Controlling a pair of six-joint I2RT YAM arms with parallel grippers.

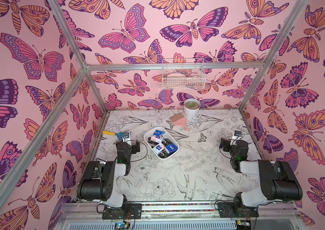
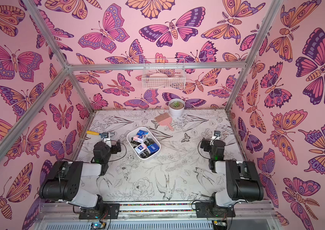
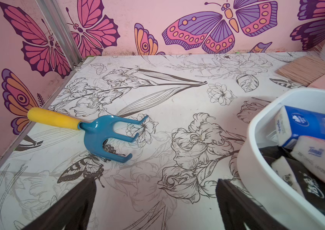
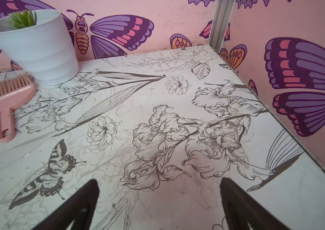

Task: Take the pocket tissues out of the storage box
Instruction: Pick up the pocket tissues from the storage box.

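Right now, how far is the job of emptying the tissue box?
Done: nothing; no packet lies on the table. In hand: nothing; left gripper and right gripper are open and empty. Left: all pocket tissues remain in the storage box.

Top views high, looking down, both show table (image 1: 177, 179); wrist cams low, facing fwd.

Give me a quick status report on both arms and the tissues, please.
Left gripper and right gripper open, empty. Tissue packets all in the white box, untouched. Path clear; garden fork off to the side.
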